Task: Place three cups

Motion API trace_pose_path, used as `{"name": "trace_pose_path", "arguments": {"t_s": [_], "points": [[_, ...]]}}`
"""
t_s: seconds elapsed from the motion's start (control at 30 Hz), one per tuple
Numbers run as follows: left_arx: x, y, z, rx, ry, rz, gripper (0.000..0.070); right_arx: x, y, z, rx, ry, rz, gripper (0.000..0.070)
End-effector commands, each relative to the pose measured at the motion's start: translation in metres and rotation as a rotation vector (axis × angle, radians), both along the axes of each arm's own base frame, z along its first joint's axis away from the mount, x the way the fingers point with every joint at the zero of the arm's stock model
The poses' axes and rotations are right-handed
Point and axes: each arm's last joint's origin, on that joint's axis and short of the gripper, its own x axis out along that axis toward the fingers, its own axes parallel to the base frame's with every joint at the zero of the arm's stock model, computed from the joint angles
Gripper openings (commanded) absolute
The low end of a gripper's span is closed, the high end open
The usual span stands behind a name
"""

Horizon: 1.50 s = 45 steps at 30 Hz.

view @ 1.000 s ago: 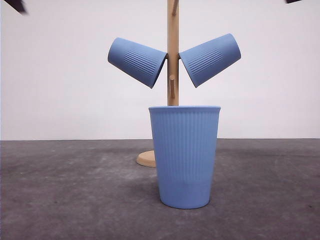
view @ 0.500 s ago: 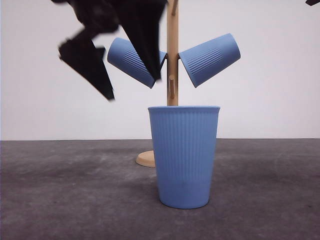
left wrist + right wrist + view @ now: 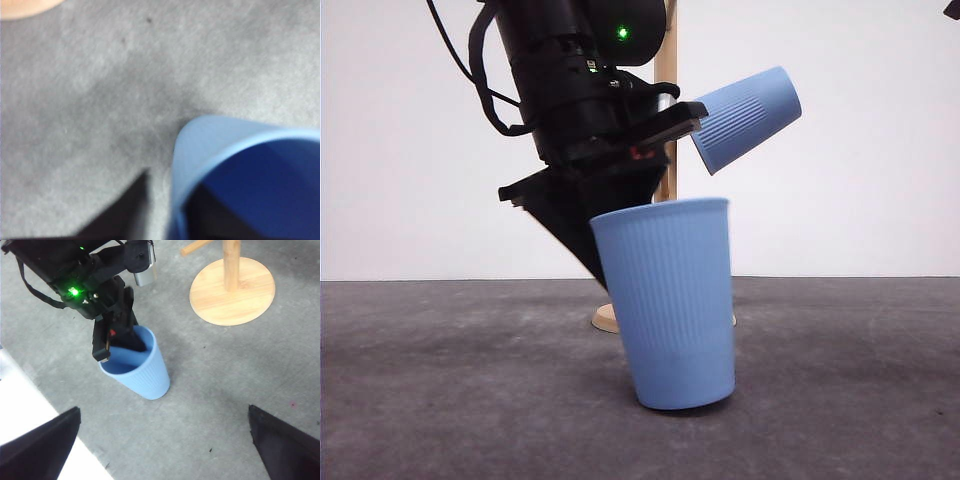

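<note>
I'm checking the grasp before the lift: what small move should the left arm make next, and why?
Probably close the left gripper on the wall of the standing cup. One finger is already inside the rim, the cup is tilted on the table, and I can't tell that it's pinched yet.

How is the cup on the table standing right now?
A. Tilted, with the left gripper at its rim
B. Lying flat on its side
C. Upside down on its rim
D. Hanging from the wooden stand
A: the cup leans on the table, and the left gripper straddles its rim, one finger inside.
</note>
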Motion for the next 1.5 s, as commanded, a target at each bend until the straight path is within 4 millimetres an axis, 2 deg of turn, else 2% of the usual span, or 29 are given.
{"name": "trace_pose_path", "arguments": {"t_s": [0.0, 0.2, 0.4, 0.6, 0.77, 1.07, 1.47], "points": [[0.001, -0.006, -0.004, 0.005, -0.010, -0.063, 0.0000, 0.001, 0.001, 0.004, 0.004, -0.013, -0.005, 0.0685], [0.000, -0.001, 0.008, -0.155, 0.049, -0.200, 0.0000, 0.001, 0.000, 0.003, -0.019, -0.027, -0.010, 0.0685], [-0.002, 0.016, 0.039, -0.428, 0.076, -0.367, 0.0000, 0.003, 0.002, 0.004, -0.008, -0.050, 0.040, 0.0685], [0.001, 0.041, 0.067, -0.751, 0.111, -0.507, 0.0000, 0.010, 0.010, 0.005, 0.169, -0.030, 0.234, 0.0685], [0.004, 0.052, 0.075, -0.930, 0.157, -0.559, 0.0000, 0.022, 0.020, 0.000, 0.303, 0.024, 0.412, 0.0685], [0.004, 0.054, 0.076, -0.984, 0.162, -0.590, 0.0000, 0.046, 0.045, -0.019, 0.359, 0.144, 0.554, 0.0686], [0.004, 0.055, 0.078, -1.047, 0.180, -0.619, 0.0000, 0.041, 0.067, -0.025, 0.362, 0.191, 0.667, 0.0685]]}}
